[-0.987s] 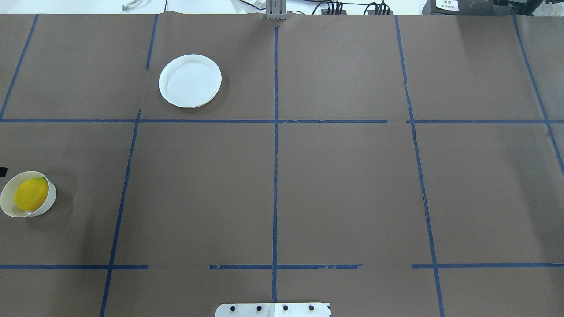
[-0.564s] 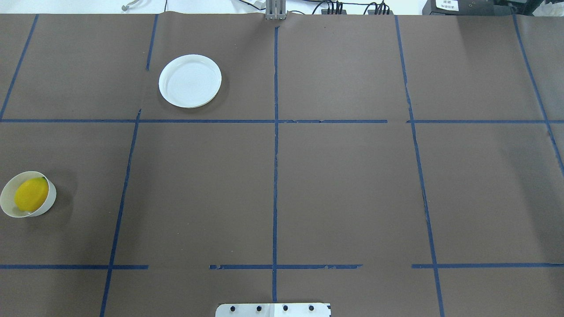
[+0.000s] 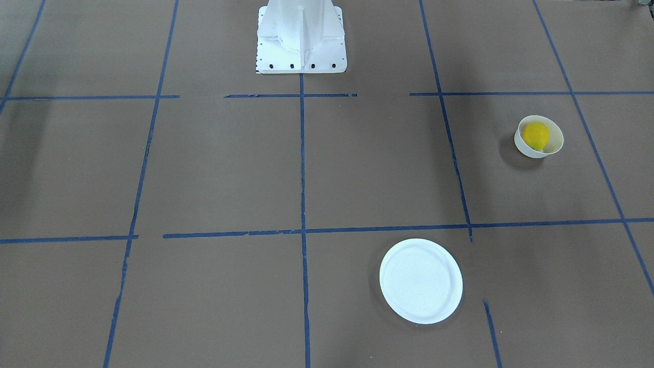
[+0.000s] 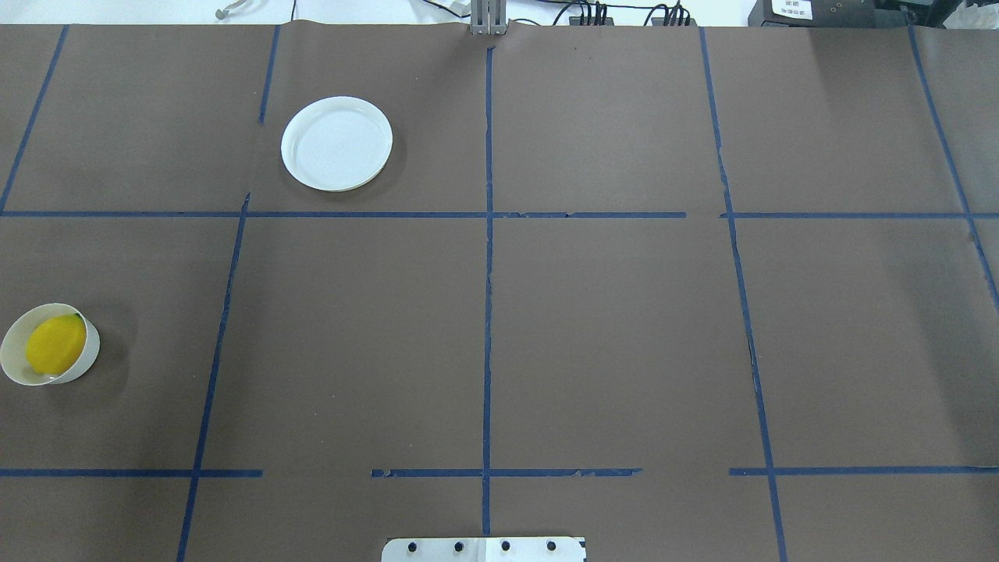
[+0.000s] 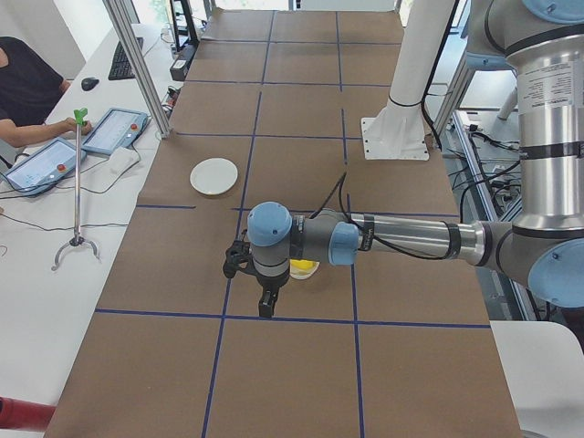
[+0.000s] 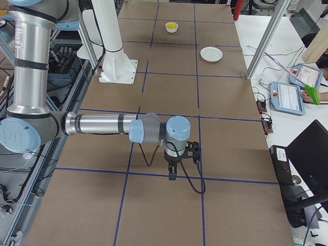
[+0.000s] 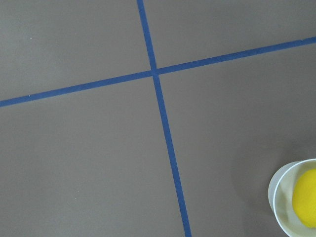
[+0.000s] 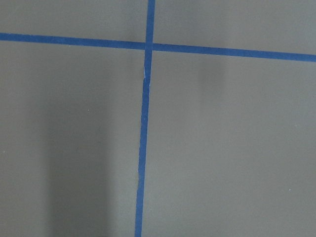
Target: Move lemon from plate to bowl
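Note:
The lemon (image 4: pixel 55 345) lies inside the cream bowl (image 4: pixel 88 355) at the overhead view's left edge. It also shows in the front view (image 3: pixel 535 135) and at the corner of the left wrist view (image 7: pixel 307 198). The white plate (image 4: pixel 336 144) is empty, far from the bowl. My left gripper (image 5: pixel 265 308) hangs beside the bowl (image 5: pixel 307 273), apart from it. My right gripper (image 6: pixel 172 175) hangs over bare table. Both grippers show only in the side views, so I cannot tell if they are open or shut.
Brown paper with blue tape lines (image 4: pixel 488 312) covers the table. The robot's white base (image 3: pixel 300 36) stands at the near middle edge. An operator and tablets (image 5: pixel 46 160) are beyond the far edge.
A dark tip at the overhead view's left edge, just above the bowl, has left the view. The lemon, bowl and plate have not moved.

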Tool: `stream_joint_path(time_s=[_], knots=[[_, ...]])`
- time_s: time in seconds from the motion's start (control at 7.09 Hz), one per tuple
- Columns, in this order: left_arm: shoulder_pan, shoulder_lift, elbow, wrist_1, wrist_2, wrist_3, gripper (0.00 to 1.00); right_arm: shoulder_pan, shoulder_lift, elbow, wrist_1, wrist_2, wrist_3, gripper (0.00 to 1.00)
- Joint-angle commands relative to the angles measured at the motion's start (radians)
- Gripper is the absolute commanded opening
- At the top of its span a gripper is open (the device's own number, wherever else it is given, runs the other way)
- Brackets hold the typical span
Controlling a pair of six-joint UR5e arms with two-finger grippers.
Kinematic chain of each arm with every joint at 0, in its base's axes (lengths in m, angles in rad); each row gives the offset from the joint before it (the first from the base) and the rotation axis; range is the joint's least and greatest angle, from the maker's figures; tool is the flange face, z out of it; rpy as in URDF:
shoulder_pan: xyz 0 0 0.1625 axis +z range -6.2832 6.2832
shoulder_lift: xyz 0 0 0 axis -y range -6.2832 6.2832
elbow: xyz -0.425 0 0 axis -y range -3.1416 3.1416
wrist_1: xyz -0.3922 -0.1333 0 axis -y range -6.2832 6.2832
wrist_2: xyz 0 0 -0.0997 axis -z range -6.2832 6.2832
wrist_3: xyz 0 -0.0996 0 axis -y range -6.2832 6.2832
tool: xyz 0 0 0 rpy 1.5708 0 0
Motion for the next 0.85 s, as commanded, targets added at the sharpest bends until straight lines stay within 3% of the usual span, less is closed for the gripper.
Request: stream_joint_path(time_s=[0.0, 0.71], knots=[[-0.042, 0.019, 0.048, 0.037, 0.000, 0.095, 1.00, 0.000, 0.000, 0.000, 0.000, 0.001, 0.000, 1.00], [-0.060, 0.019, 0.053, 0.038, 0.003, 0.092, 1.00, 0.000, 0.000, 0.000, 0.000, 0.001, 0.000, 1.00]])
